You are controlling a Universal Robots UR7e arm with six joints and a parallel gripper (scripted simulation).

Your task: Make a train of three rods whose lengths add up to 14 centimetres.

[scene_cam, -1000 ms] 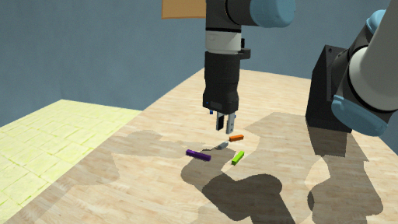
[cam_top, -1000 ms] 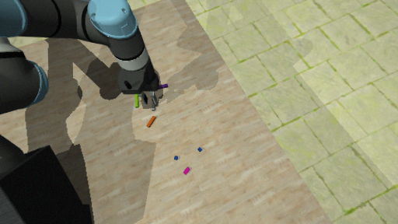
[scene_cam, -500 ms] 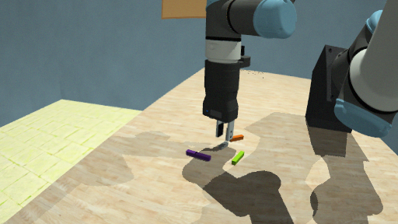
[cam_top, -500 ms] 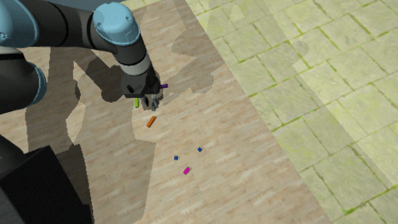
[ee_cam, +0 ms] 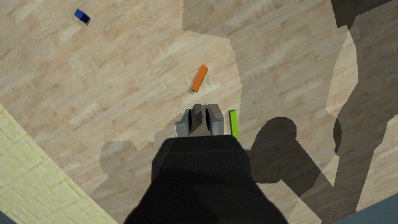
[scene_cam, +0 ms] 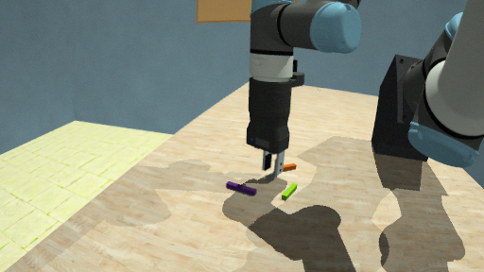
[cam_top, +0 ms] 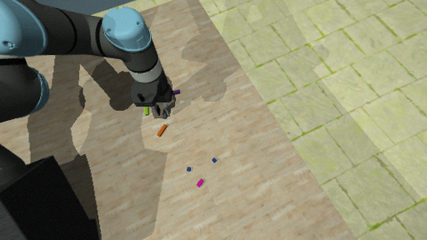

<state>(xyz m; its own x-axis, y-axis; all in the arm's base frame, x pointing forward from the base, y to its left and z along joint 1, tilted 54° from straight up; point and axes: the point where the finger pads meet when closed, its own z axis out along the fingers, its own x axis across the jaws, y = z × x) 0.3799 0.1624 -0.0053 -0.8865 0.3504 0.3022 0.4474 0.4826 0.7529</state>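
Observation:
A grey rod (ee_cam: 197,115) lies on the wooden table. My gripper (ee_cam: 198,115) is low over it, its fingers standing open on either side of the rod; in the exterior view the fingertips (scene_cam: 272,171) reach down to the table. A lime rod (ee_cam: 233,124) lies just beside the gripper (cam_top: 163,110), and it also shows in the exterior view (scene_cam: 289,191). An orange rod (ee_cam: 199,78) lies a little ahead of the fingers. A purple rod (scene_cam: 241,188) lies on the other side; the top view shows only its end (cam_top: 176,92).
Two blue rods (cam_top: 214,160) (cam_top: 188,169) and a magenta rod (cam_top: 200,182) lie apart, further along the table. A black box (scene_cam: 397,118) stands at the arm's base. The table's edge runs along the tiled floor.

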